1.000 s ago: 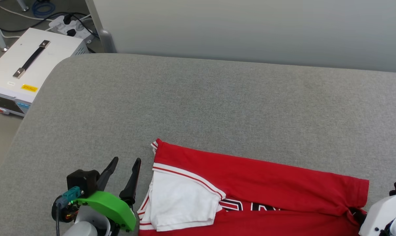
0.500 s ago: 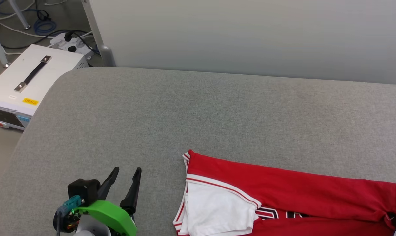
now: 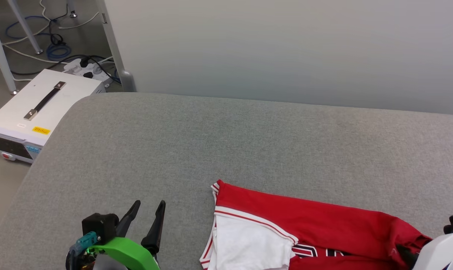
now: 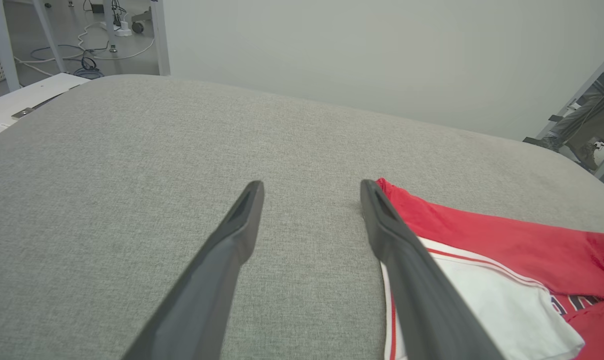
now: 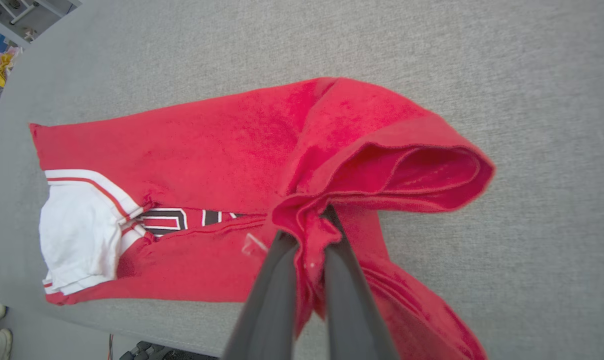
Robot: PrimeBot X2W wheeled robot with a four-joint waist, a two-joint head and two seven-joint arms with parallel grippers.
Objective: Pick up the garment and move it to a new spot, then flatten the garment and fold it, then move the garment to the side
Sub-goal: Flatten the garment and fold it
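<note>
The garment (image 3: 316, 228) is a red shirt with a white sleeve (image 3: 249, 245) and black lettering. It lies part-folded at the near right of the grey padded table (image 3: 211, 142). In the right wrist view my right gripper (image 5: 307, 230) is shut on a bunched fold of the garment (image 5: 222, 145) at its red hem end, and the cloth there is raised and puckered. My left gripper (image 3: 149, 205) stands open just left of the shirt, holding nothing. In the left wrist view its right finger (image 4: 397, 240) overlaps the garment's (image 4: 502, 240) edge.
A white box with a black handle (image 3: 35, 112) stands on the floor left of the table, with a power strip and cables (image 3: 87, 69) behind it. A pale panel (image 3: 286, 48) runs along the far edge. A pale frame (image 4: 582, 120) shows at the far right.
The head camera has tilted up. The garment has slid to the right, away from the left gripper, and its right end has bunched up at the right gripper. The left gripper has stayed open.
</note>
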